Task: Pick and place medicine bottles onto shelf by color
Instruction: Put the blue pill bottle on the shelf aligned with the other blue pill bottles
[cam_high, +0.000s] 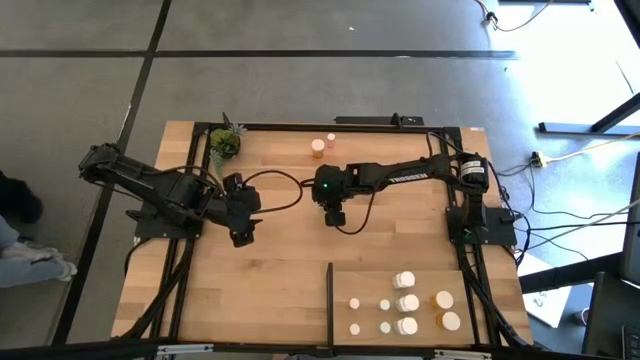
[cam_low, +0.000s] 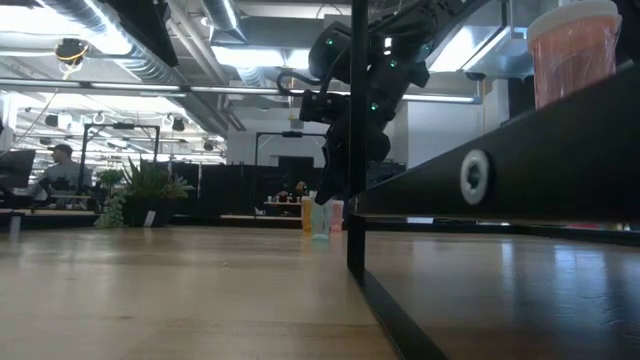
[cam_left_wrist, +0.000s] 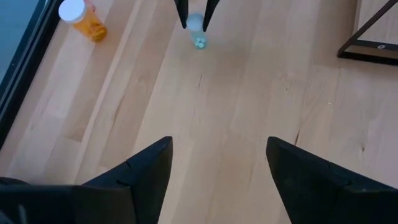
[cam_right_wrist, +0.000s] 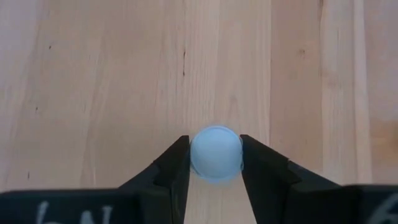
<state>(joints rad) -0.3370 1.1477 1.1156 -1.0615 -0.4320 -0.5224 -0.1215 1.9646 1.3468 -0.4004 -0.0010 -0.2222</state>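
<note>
Shelf (cam_high: 372, 282) at lower right of your high view holds nine bottles (cam_high: 405, 301). Your right gripper (cam_right_wrist: 215, 160) pinches a pale bottle (cam_right_wrist: 216, 154) at centre. Left gripper (cam_left_wrist: 219, 163), fingers spread, waits centre-left.

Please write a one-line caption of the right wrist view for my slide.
Right pincer shut on a small round pale-blue-capped bottle above the light wooden tabletop.

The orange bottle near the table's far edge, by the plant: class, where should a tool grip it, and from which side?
The orange bottle stands upright with its white cap up, apart from the plant. Probably best: come down from above and close the fingers across its round body just below the cap.
</note>
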